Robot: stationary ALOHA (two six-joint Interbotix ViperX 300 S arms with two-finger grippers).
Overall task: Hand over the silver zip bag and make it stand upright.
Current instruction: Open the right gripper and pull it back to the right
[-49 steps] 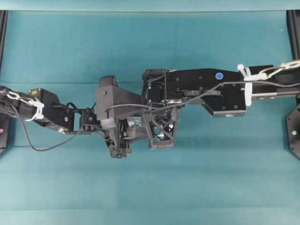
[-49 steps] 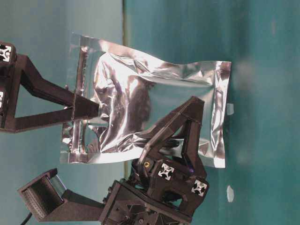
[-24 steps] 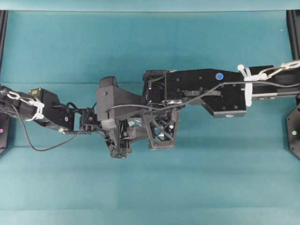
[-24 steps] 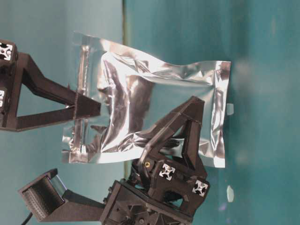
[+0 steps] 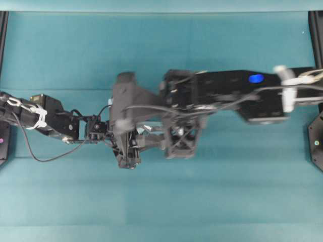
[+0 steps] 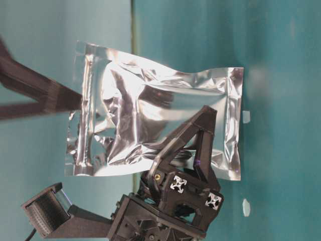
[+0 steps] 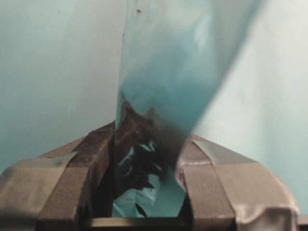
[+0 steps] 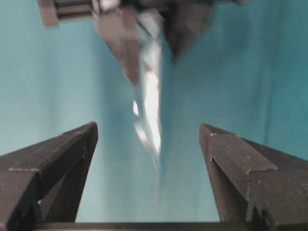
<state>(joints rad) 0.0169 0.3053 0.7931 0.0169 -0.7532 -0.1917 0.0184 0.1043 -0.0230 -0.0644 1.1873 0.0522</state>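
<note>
The silver zip bag [image 6: 150, 115], a crinkled shiny foil pouch, hangs in the air in the table-level view. My left gripper [image 6: 205, 115] is shut on its lower part, with one finger across its front face. The left wrist view shows the bag [image 7: 163, 72] pinched between the left gripper's [image 7: 149, 139] pads. My right gripper [image 8: 147, 130] is open and empty, with the bag's thin edge [image 8: 151, 96] ahead of it. It is blurred at the left of the table-level view [image 6: 75, 100], its tip still overlapping the bag's edge. In the overhead view both grippers [image 5: 144, 141] [image 5: 169, 128] hide the bag.
Both arms meet over the middle of the teal table [image 5: 161, 201]. Black arm mounts [image 5: 317, 141] stand at the table's side edges. Small white specks [image 6: 246, 116] lie on the cloth behind the bag.
My right gripper has let go of the bag's edge and drawn back, to the right in the overhead view. The left gripper still holds the bag, which barely moved.
</note>
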